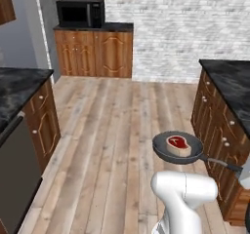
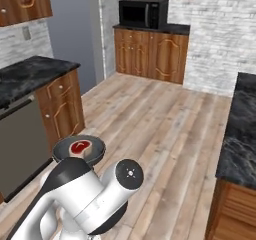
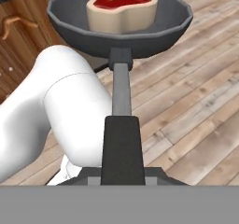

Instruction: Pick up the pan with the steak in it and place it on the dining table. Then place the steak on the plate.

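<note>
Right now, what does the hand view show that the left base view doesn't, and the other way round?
Hand view alone: the handle seen close, running down toward the camera, with the steak's tan fat rim facing it.

Left base view alone: the microwave on the far cabinets, the brick wall, and black counters on both sides.

Both: the pan held above the wood floor, with the steak lying in it.

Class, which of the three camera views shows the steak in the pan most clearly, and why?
The hand view: the steak appears large, with red top and tan rim plain inside the pan. In the left base view it is small but whole; in the right base view it is small, just above the arm.
</note>
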{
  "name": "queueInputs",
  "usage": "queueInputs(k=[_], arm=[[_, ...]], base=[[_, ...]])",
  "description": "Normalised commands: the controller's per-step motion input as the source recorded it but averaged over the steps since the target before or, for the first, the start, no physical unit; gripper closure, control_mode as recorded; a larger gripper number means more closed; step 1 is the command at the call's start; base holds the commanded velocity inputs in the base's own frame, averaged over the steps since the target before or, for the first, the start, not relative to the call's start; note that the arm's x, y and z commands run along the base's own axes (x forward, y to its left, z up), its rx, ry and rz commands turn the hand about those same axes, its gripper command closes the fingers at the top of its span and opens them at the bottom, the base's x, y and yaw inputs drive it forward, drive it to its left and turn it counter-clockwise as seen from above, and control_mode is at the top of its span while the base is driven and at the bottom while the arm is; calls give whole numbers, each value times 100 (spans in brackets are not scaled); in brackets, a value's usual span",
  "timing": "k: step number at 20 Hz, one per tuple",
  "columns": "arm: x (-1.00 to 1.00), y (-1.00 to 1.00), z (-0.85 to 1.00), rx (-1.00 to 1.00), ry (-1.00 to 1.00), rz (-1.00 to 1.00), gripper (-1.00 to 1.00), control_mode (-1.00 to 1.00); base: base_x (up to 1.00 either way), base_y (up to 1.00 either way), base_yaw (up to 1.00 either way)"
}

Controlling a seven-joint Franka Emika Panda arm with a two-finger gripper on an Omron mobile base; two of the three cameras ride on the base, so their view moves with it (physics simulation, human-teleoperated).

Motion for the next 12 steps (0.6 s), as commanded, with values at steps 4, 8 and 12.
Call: queueInputs(k=[4,8,12], arm=[[0,0,0,0,0,0,100,100],[0,0,0,0,0,0,100,100],[0,0,0,0,0,0,100,100]], base=[[99,13,-10],[100,16,-8],[100,21,-8]])
